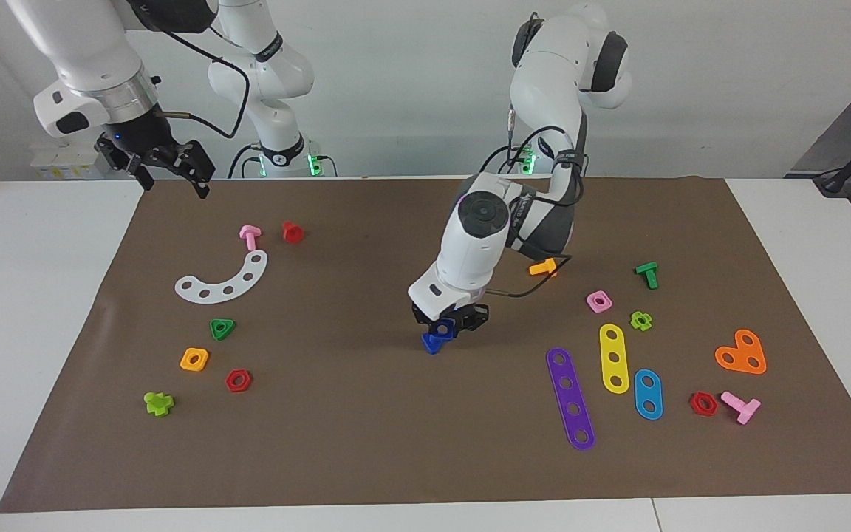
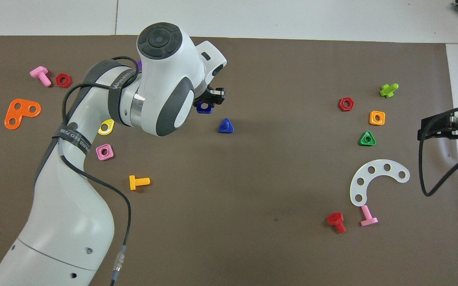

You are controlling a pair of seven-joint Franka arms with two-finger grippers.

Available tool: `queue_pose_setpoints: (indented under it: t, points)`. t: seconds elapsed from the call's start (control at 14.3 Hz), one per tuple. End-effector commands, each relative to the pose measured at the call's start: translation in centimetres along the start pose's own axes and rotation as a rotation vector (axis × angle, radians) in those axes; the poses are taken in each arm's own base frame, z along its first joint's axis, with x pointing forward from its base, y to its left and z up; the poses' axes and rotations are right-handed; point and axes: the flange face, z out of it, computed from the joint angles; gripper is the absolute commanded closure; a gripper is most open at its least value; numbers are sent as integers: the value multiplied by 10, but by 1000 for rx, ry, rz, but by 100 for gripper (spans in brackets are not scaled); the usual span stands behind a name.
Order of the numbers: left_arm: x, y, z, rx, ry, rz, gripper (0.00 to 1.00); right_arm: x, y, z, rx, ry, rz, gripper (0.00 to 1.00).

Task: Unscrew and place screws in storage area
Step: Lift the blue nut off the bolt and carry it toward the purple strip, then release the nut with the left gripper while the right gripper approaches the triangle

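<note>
The dark-blue screw (image 1: 431,342) stands on its triangular head on the brown mat, stem up, in the middle; it also shows in the overhead view (image 2: 226,126). My left gripper (image 1: 449,326) hangs well above the mat beside the screw, shut on a blue square nut (image 2: 204,107) that is off the screw. The storage area (image 1: 278,355) is the bare mat patch toward the right arm's end, by the green triangle nut (image 1: 222,328), orange square nut (image 1: 194,359) and red hexagon nut (image 1: 238,380). My right gripper (image 1: 171,174) waits open, raised over the mat's corner.
A white curved strip (image 1: 224,279), pink bolt (image 1: 250,236) and red bolt (image 1: 292,232) lie nearer the robots than the storage nuts. An orange bolt (image 1: 544,267), pink square nut (image 1: 598,301) and purple strip (image 1: 570,398), yellow strip (image 1: 614,357) and blue strip (image 1: 648,394) lie toward the left arm's end.
</note>
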Motion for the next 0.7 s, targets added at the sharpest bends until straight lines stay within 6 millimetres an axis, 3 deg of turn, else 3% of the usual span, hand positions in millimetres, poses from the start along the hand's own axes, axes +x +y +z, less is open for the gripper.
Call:
queue_pose_setpoints:
  t: [0.0, 0.14, 0.35, 0.49, 0.63]
  points:
    - [-5, -52, -18, -2, -28, -1, 63, -5, 3, -1, 26, 12, 1, 0]
    - [-13, -99, -14, 4, -62, 41, 63, -4, 2, -1, 25, 10, 0, 0]
    - [-28, -154, -7, 2, -73, 84, 63, 1, 10, -3, 33, 44, 14, 0]
    - [-47, -181, 1, 0, -93, 106, 63, 2, 6, 4, 40, 85, -30, 0]
    - [-69, -195, 26, 5, -85, 110, 63, 4, 1, 5, 33, 86, -69, 0]
